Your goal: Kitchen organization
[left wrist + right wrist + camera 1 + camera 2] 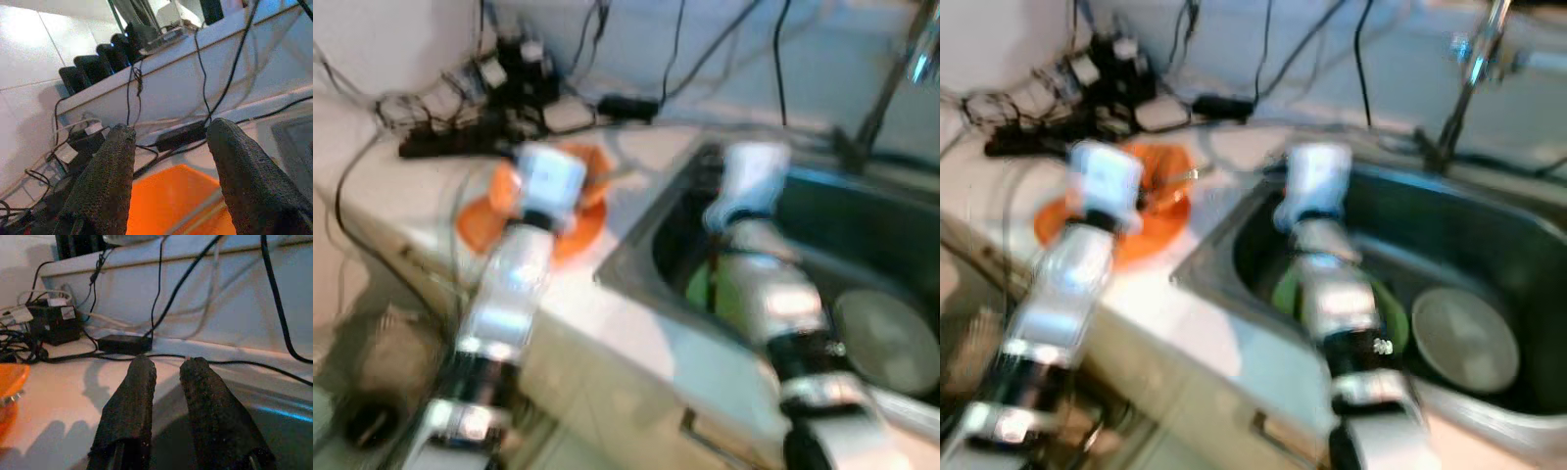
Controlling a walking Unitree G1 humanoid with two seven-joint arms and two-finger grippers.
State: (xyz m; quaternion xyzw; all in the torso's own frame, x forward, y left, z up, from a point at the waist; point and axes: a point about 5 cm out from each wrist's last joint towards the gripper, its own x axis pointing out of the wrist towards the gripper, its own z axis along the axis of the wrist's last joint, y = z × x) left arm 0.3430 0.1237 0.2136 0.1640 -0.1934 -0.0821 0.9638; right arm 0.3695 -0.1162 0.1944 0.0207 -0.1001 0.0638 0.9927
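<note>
Left gripper (168, 171): fingers spread wide, poised above orange plate (578, 235) on counter (607, 304). Head views: your plate lies beside sink (1449, 245); green plate (1386, 313) and grey dish (1464, 338) inside.

Right gripper (166, 396): narrow gap, empty, over sink edge.

Handling: likely light, rigid, slippery; take its rim.

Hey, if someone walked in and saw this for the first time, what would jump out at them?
Probably the bright orange plate on the pale counter, with the left hand hovering open above it. Next, the steel sink beside it, holding a green dish and a grey plate, with the right hand over its left side. Behind, a tangle of black cables lines the wall.
</note>
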